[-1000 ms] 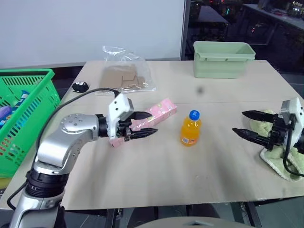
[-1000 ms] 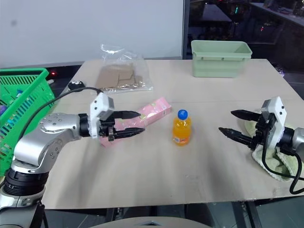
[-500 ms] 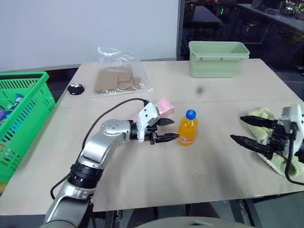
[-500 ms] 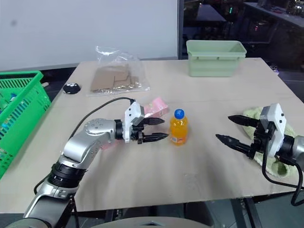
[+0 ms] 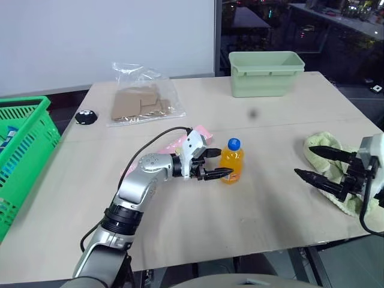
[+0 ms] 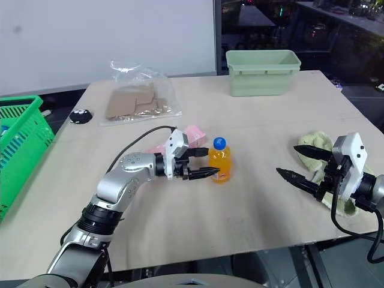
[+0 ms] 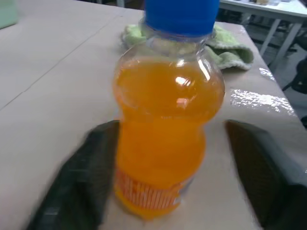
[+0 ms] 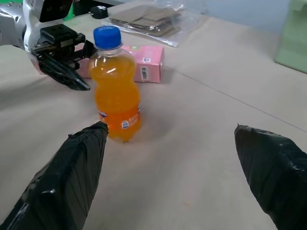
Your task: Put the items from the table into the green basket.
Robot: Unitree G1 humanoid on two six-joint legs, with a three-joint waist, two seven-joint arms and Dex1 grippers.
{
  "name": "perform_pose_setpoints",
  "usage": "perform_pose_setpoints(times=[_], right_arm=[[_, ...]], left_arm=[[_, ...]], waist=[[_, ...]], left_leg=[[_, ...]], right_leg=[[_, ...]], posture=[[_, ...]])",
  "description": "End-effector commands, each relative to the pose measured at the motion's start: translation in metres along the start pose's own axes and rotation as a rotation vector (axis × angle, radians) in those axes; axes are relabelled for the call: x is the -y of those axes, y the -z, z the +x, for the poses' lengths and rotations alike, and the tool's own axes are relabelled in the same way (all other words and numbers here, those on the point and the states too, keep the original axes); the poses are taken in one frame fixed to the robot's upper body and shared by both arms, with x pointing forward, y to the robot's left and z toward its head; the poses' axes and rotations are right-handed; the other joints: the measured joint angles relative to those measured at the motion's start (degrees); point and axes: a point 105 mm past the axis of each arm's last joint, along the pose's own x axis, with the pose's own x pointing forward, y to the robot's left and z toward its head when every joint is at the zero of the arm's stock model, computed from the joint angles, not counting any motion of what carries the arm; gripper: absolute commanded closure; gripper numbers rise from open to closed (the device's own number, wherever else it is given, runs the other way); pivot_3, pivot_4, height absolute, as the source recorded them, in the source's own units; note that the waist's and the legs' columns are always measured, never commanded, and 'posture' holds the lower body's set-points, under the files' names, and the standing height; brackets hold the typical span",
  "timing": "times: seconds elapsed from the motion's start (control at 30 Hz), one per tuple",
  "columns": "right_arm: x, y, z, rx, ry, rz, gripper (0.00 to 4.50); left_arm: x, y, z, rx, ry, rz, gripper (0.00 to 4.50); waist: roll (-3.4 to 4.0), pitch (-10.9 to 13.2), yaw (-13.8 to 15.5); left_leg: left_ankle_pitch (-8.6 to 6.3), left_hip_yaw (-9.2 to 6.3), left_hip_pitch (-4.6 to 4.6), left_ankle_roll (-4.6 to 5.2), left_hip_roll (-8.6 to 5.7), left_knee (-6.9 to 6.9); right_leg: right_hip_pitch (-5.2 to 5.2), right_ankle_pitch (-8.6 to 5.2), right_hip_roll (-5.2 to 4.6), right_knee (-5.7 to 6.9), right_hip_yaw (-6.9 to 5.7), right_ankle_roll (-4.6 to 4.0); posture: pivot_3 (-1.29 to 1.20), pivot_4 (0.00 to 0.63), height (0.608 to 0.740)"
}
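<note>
In the left eye view, the left gripper [image 5: 220, 164] is reaching the orange bottle [image 5: 231, 161], jaws spread and straddling it; the pink box [image 5: 180, 140] is lying behind the gripper, left of the bottle, the green basket [image 5: 24, 150] well off to its left.

In the left wrist view, the fingers [image 7: 81, 182] are flanking the bottle [image 7: 165, 134] without pinching it. Closing low on the body, centred, should avoid tipping it.

In the right wrist view, the right gripper [image 8: 175, 165] is hanging open, empty, facing the bottle; the green cloth [image 6: 327, 180] is lying under it in the right eye view.
</note>
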Motion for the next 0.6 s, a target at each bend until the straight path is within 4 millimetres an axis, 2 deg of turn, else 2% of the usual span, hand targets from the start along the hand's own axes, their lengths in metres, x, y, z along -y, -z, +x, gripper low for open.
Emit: perform_pose_setpoints(times=[0.03, 0.27, 0.47, 0.6], right_arm=[[-0.001, -0.015, -0.006, 0.04, 0.021, -0.06, 0.0], [-0.001, -0.015, -0.008, 0.039, 0.033, -0.06, 0.0], [-0.009, -0.016, -0.011, 0.043, -0.017, -0.051, 0.0], [-0.013, -0.011, -0.014, 0.017, -0.032, -0.034, 0.0]], left_arm=[[-0.003, -0.009, 0.001, 0.007, -0.002, 0.066, 0.03], [0.007, -0.001, 0.015, -0.022, 0.044, 0.088, 0.03], [0.005, 0.001, 0.034, 0.001, 0.039, 0.059, 0.03], [0.003, 0.008, 0.038, -0.013, 0.026, 0.064, 0.03]], waist=[[0.04, -0.02, -0.19], [0.08, -0.07, -0.88], [0.12, -0.09, -1.36], [0.16, -0.12, -1.66]], left_leg=[[0.0, 0.0, 0.0, 0.0, 0.0, -0.01], [0.0, 0.01, 0.0, 0.0, -0.01, 0.0], [0.0, -0.02, -0.02, 0.0, -0.03, 0.0], [0.0, -0.04, -0.02, 0.0, -0.02, -0.01]], right_leg=[[0.0, 0.0, 0.0, 0.0, 0.0, 0.0], [0.02, -0.03, -0.01, -0.02, 0.01, 0.05], [0.02, -0.03, -0.01, -0.04, 0.0, 0.06], [0.01, -0.07, 0.0, -0.04, -0.01, 0.13]], posture=[[-0.25, 0.0, 0.74], [-0.26, 0.0, 0.74], [-0.27, 0.0, 0.74], [-0.27, 0.0, 0.74]])
